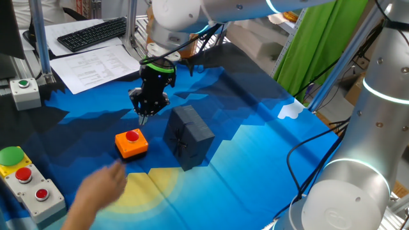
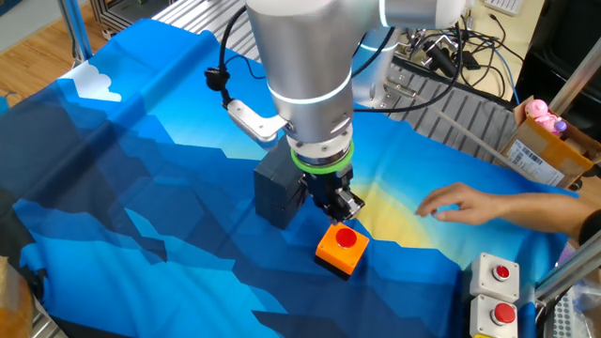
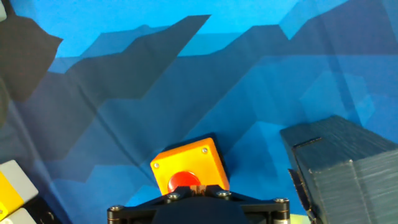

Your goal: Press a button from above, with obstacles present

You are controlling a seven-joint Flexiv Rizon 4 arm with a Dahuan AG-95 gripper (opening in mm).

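One red button (image 1: 132, 135) in orange box; tool (image 1: 142, 117) above, finger gap unclear; dark block (image 1: 186, 135) beside.

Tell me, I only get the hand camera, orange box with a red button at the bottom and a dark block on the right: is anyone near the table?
Observer: Yes. A person's hand reaches over the cloth near the orange button box.
Operator: Is the robot touching the button?
Observer: Not yet. The gripper hangs above it, a little toward the far side.
Operator: Any other buttons around?
Observer: A grey panel with red and green buttons sits at the table's edge, and a grey box with a green button further back.
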